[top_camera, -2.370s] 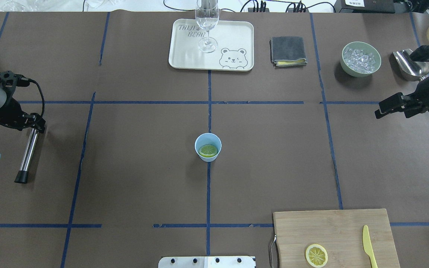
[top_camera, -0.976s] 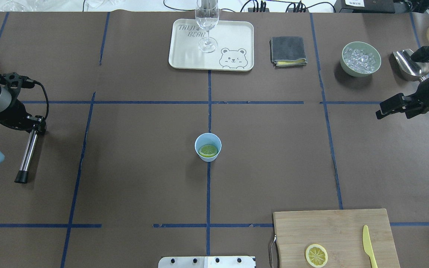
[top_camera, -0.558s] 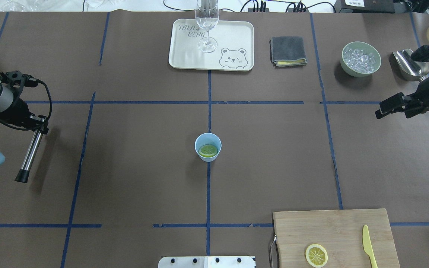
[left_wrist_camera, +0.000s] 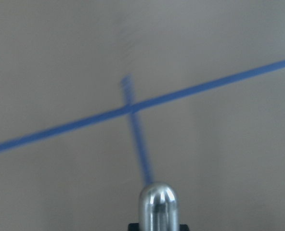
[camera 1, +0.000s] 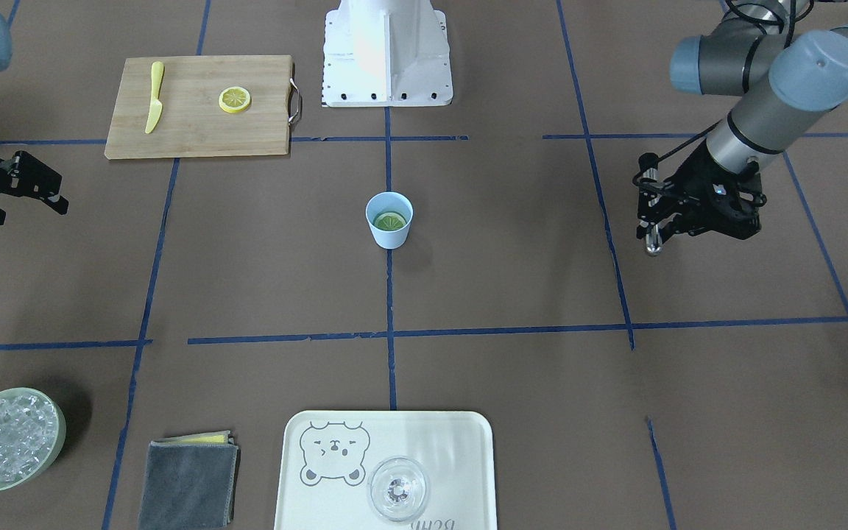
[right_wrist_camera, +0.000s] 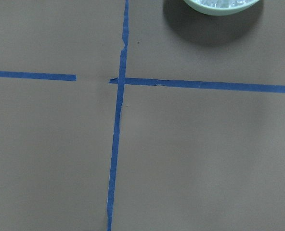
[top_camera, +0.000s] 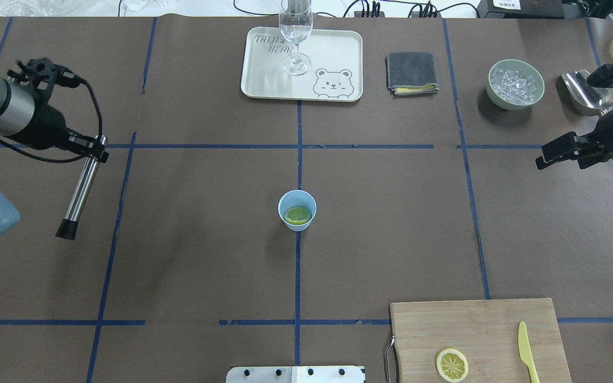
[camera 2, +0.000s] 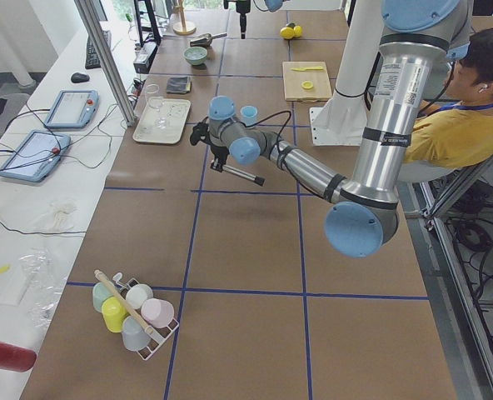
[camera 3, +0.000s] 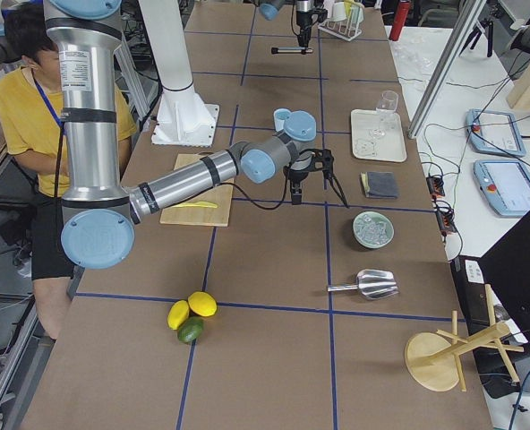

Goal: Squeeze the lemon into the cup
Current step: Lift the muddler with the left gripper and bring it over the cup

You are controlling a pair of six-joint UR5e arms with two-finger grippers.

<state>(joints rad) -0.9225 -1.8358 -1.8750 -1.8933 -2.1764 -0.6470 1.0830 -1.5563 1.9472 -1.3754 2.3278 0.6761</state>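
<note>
Lemon slice is down in the cup, dead centre of the overhead frame

The lemon (top_camera: 297, 215) lies flat in the bottom of the cup (top_camera: 297, 210), which stands upright on the blue tape line with wide tabletop (top_camera: 205, 239) all round. Over at the frame's left, the left end effector (top_camera: 92, 151) is clenched on a metal rod (top_camera: 79, 191). At the right edge, the right end effector (top_camera: 550, 153) has its fingers spread, gripping nothing. Both are well apart from the cup. A second slice (top_camera: 452, 365) sits on the cutting board (top_camera: 477, 330) at the lower right edge.
</note>
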